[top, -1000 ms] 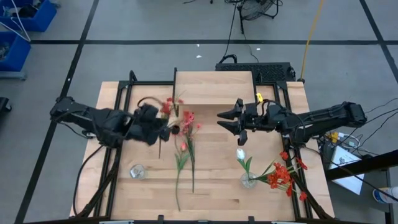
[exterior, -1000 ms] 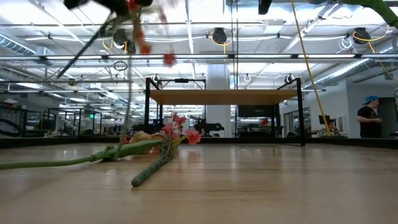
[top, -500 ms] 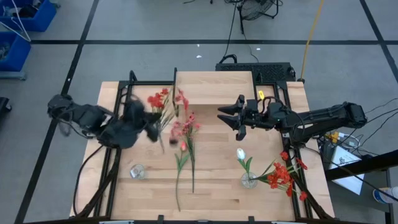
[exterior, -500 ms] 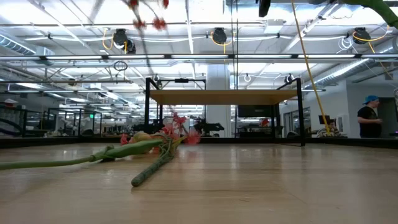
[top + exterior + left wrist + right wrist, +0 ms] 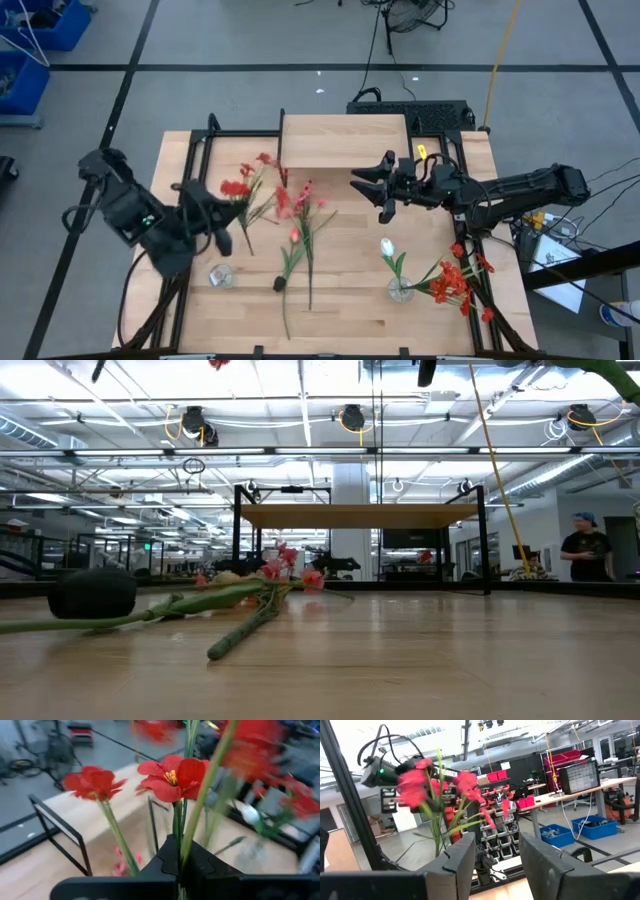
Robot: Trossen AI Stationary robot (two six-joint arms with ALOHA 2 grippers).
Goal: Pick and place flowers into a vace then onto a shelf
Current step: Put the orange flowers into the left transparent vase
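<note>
Red blossoms on green stems, a small bunch of flowers [image 5: 243, 190], stand clamped in the left claw [image 5: 212, 222], whose fingers are shut tight on the stems; the left wrist view shows the stems rising straight out from between the dark fingers [image 5: 165, 862]. That claw is over the left part of the desk [image 5: 350, 300], just beyond a small glass vase [image 5: 220, 275] that stands near the front edge. More flowers lie flat mid-desk [image 5: 298, 235], stems pointing to the front, seen in the low view as a loose heap [image 5: 245, 595]. The shelf [image 5: 345, 140] sits at the back centre, its plank top bare. In front of its right half the right claw [image 5: 375, 187] hangs above the desk with its fingers partly apart and nothing between them. At the front right a second vase [image 5: 400, 291] holds a white bud [image 5: 387, 247] and red flowers [image 5: 455, 280] leaning out sideways. A person [image 5: 587, 547] stands in the room beyond.
</note>
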